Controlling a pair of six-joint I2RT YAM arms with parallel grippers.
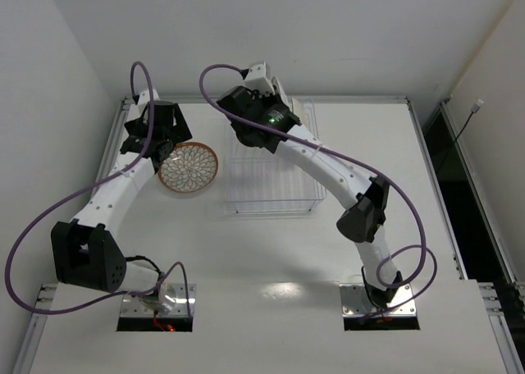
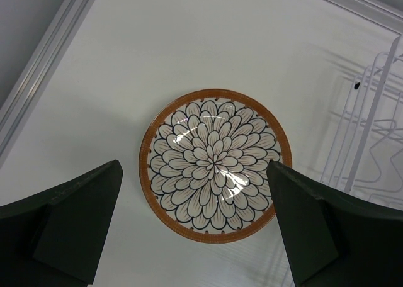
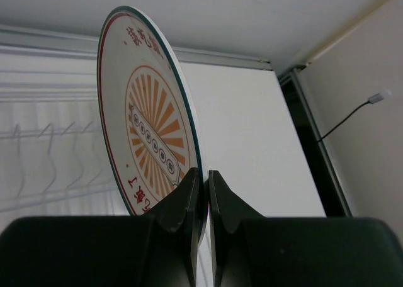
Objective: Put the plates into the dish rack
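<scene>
A brown-rimmed plate (image 1: 189,167) with a white petal pattern lies flat on the table left of the dish rack (image 1: 271,185). My left gripper (image 1: 162,144) hovers over its far-left edge, open and empty. In the left wrist view the plate (image 2: 215,166) lies between the spread fingers of the gripper (image 2: 194,167). My right gripper (image 3: 203,172) is shut on the rim of the pale-rimmed sunburst plate (image 3: 145,111), held on edge above the rack's far end (image 1: 291,110). The other brown-rimmed plate is not in view.
The wire rack shows at the right of the left wrist view (image 2: 371,129) and at the left of the right wrist view (image 3: 50,148). A metal rail (image 1: 271,100) runs along the table's far edge. Purple cables loop over both arms.
</scene>
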